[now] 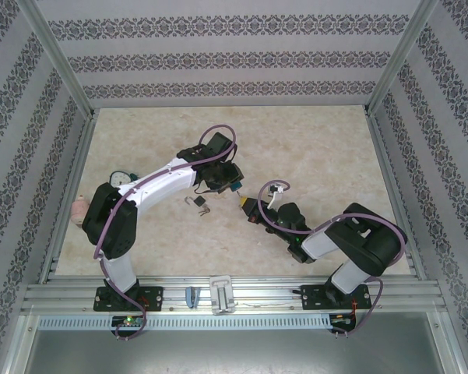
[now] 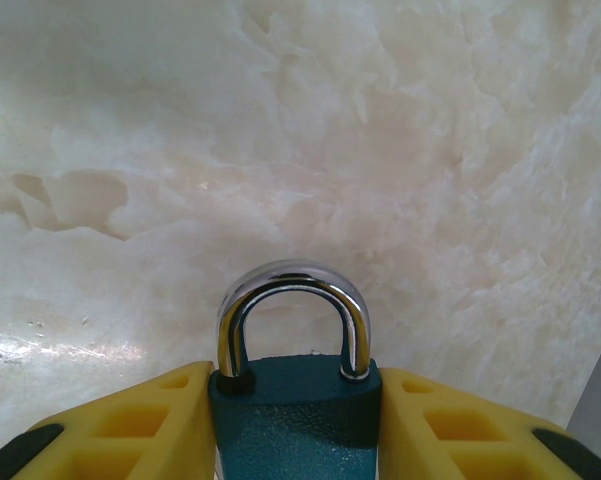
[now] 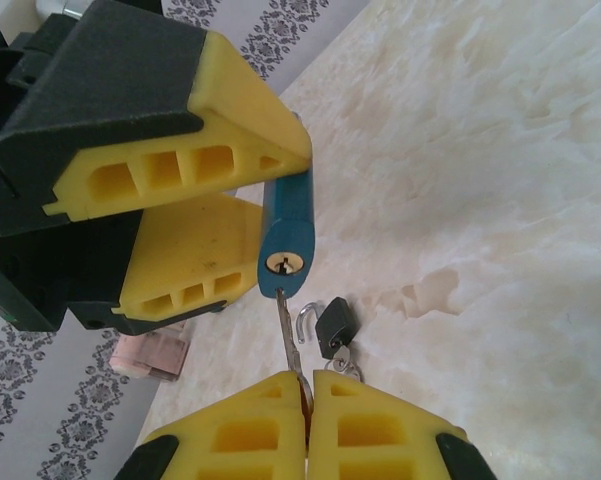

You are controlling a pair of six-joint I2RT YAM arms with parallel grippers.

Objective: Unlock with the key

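left gripper (image 2: pixel 296 432): clamped on teal padlock (image 3: pixel 287 235) mid-table, keyhole (image 3: pixel 283 264) facing right so the key can reach | right gripper (image 3: pixel 305 388): pinched shut on key (image 3: pixel 288 335), tip just below keyhole, not in yet

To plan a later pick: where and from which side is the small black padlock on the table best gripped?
Probably the body, jaws across its narrow sides, from above: it lies on the table, the shackle is thin and curved, and keys crowd one end.
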